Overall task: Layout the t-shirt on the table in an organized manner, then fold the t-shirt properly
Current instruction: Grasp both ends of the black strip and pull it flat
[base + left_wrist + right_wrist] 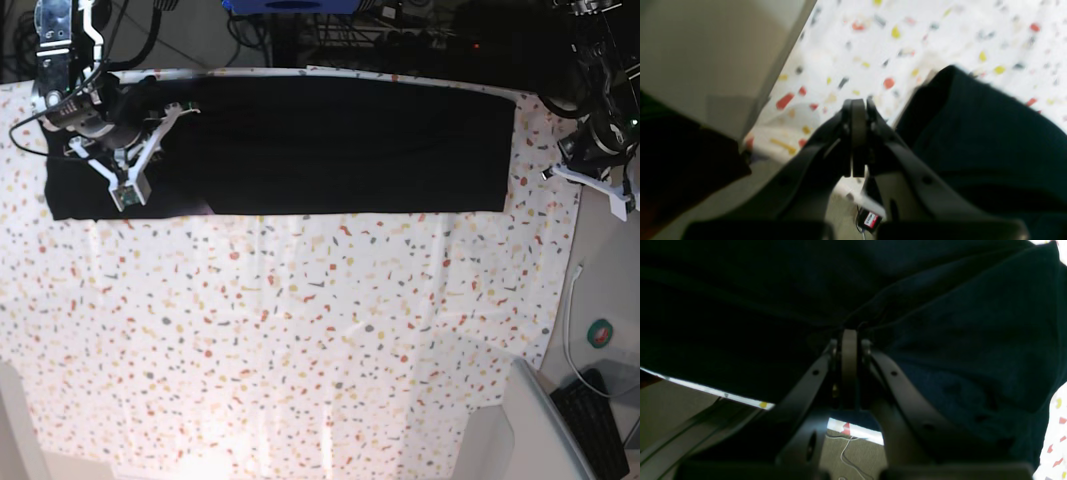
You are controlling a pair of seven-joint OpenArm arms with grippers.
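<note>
The t-shirt lies as a long folded band on the counter; further folds remain. Right jaws closed, apparently pinching fabric (dim view); left jaws closed, empty, beside cloth.

T-shirt on table, far edge.
Right gripper over its left end; left gripper beyond its right end.
</note>
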